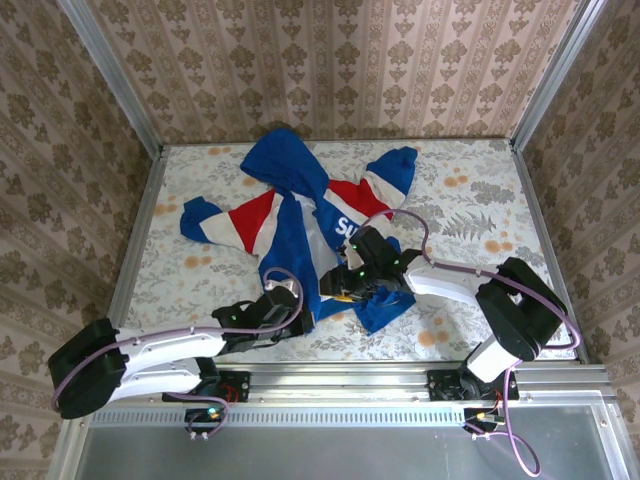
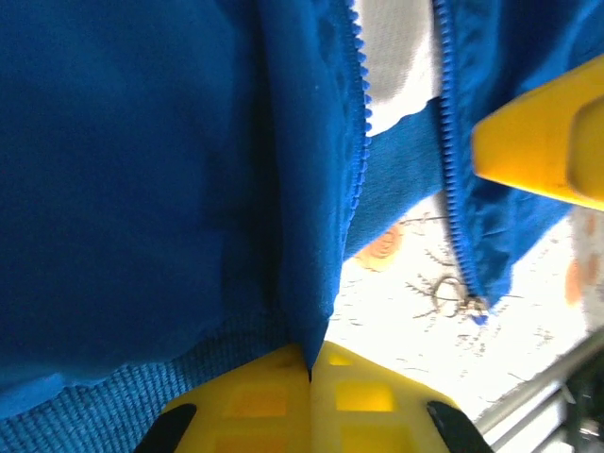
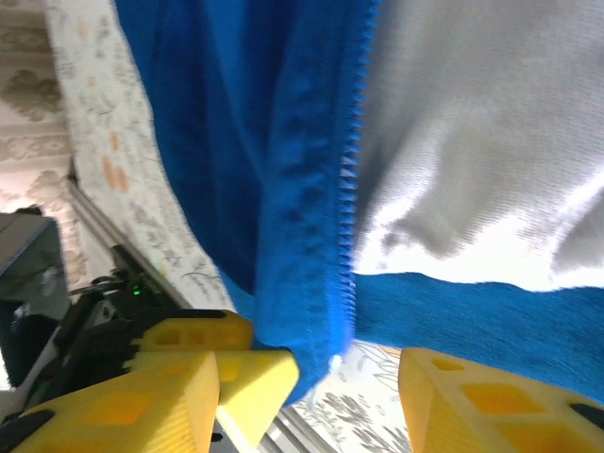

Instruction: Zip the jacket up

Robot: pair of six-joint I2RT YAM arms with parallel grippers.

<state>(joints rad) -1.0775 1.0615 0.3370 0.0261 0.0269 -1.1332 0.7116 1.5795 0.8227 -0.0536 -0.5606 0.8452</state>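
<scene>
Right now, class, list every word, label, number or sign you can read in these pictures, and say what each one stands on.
"Su": white letters on the blue chest of the jacket, seen from the top camera; whatever follows them is covered.
Wrist views: close-up cloth and zipper teeth, no text to read.

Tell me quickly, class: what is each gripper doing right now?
Left gripper: closed, pinching the jacket hem.
Right gripper: open around the jacket's edge, not gripping.

left claw (image 2: 310, 377): fingers pressed tight together on jacket (image 2: 142, 189) hem | right claw (image 3: 344, 382): fingers standing apart
</scene>
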